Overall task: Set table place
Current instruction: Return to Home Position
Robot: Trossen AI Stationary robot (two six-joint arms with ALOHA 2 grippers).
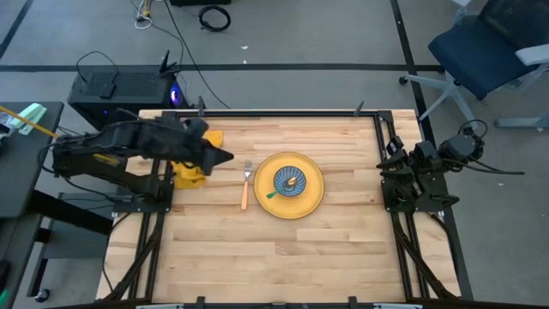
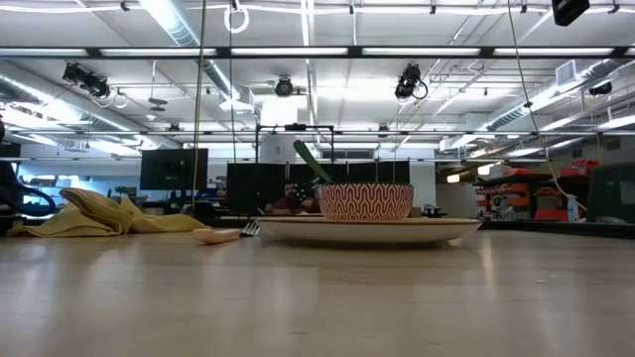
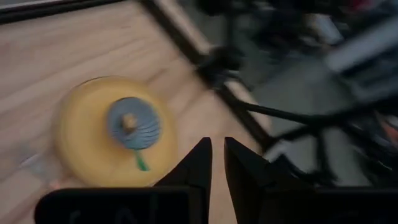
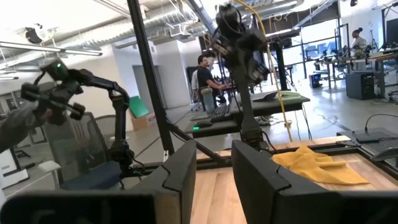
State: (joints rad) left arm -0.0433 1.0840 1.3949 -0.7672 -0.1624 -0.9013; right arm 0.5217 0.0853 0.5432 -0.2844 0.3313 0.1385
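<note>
On the light wooden table (image 1: 283,257) lies a yellow plate (image 1: 310,199) with a blue patterned bowl (image 1: 290,180) on it. A green-handled spoon (image 2: 310,162) leans in the bowl. An orange-handled fork (image 1: 246,184) lies flat just left of the plate. A crumpled yellow napkin (image 1: 193,172) lies left of the fork. My left gripper (image 1: 225,157) hovers over the napkin's right side, slightly open and empty, pointing toward the plate (image 3: 81,134). My right gripper (image 4: 214,168) is parked by the table's right edge, slightly open and empty.
The right arm (image 1: 420,167) sits folded on its mount at the table's right edge. The near half of the table is bare wood. A black desk (image 1: 26,172) stands left of the table. People sit at desks (image 4: 208,71) in the room beyond.
</note>
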